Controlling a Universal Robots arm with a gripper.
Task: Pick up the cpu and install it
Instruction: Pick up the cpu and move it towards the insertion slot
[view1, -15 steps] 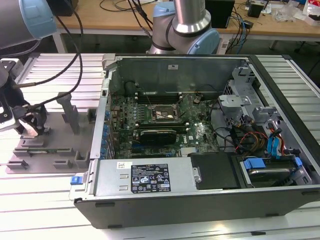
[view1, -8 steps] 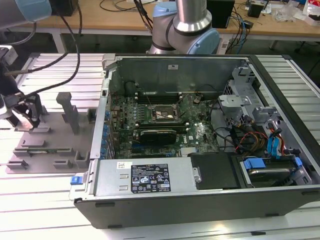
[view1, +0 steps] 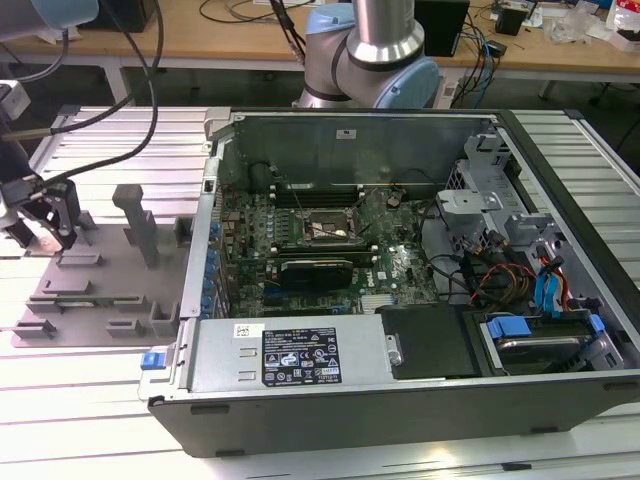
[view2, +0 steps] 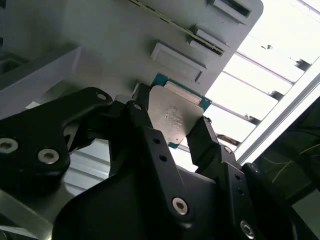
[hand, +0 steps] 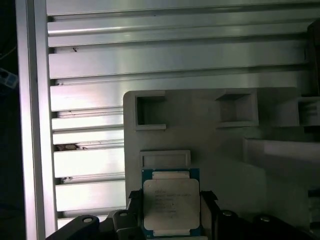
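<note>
The cpu (hand: 170, 202), a flat square chip with a silver top and blue-green rim, lies between the two black fingers (hand: 207, 200) of my gripper (hand: 170, 199). In the second wrist view the fingers (view2: 150, 145) press against opposite edges of the cpu (view2: 172, 117), so the gripper (view2: 170, 122) is shut on it. It sits at or just above the grey fixture plate (hand: 210, 150); I cannot tell whether it is lifted. In the exterior view the gripper (view1: 45, 232) hangs over that plate (view1: 100, 290), far from the motherboard socket (view1: 325, 228).
An open computer case (view1: 400, 380) fills the middle and the exterior view's right, with cables and drive bays inside. Grey blocks and an upright post (view1: 135, 225) stand on the fixture plate. Ribbed aluminium table (hand: 150, 55) surrounds it. The arm's base (view1: 370, 60) stands behind the case.
</note>
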